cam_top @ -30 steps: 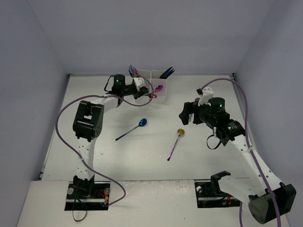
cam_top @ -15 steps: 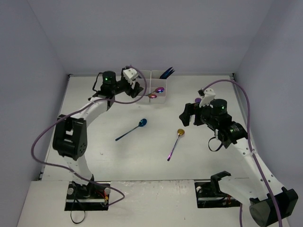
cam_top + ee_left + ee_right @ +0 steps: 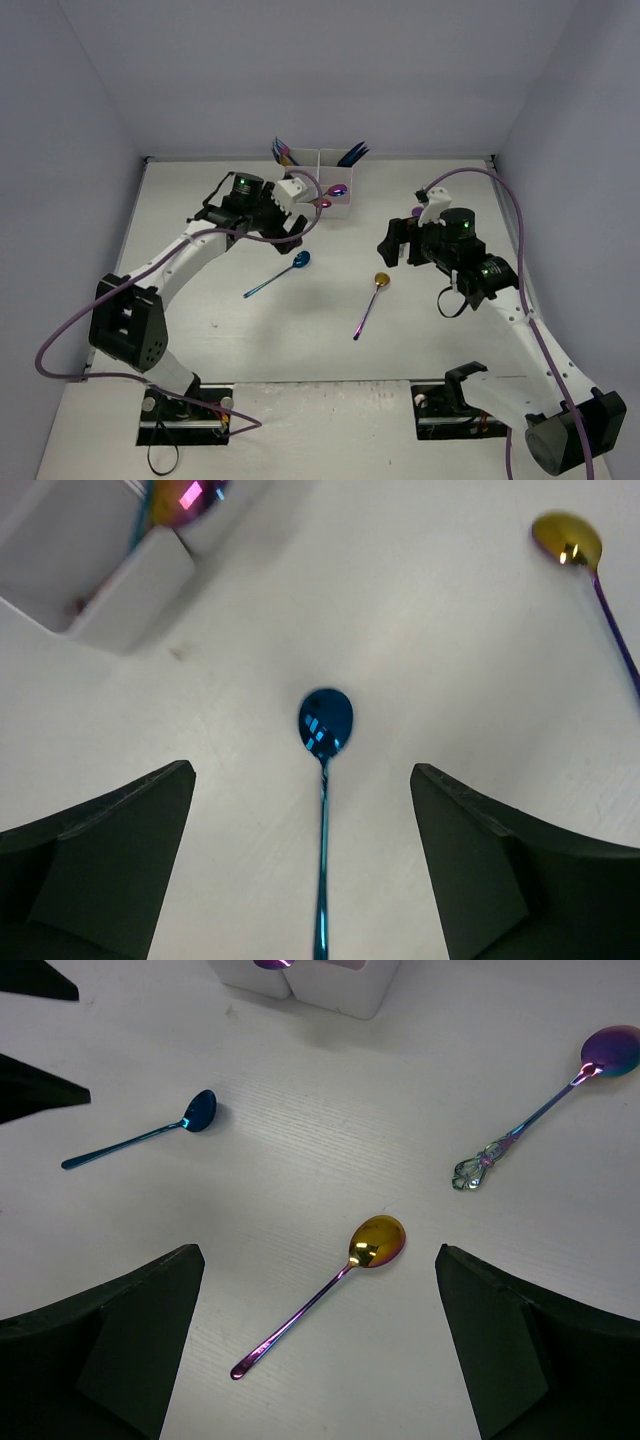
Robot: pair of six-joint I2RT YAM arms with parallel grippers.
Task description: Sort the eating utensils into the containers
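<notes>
White bench (image 3: pixel 300 340), pale walls all round. The containers (image 3: pixel 320 168) sit at the far middle, with blue utensils (image 3: pixel 352 153) poking out of the back right slot, rainbow ones (image 3: pixel 283 152) out the back left, and a purple spoon bowl (image 3: pixel 338 189) showing up front. Left jaws are spread wide, gripping nothing, hovering over the blue spoon (image 3: pixel 325 723) lying flat on the bench. Right jaws are wide apart too and empty, above the gold-bowled spoon (image 3: pixel 376 1241). An ornate purple spoon (image 3: pixel 545 1110) lies apart from it.
</notes>
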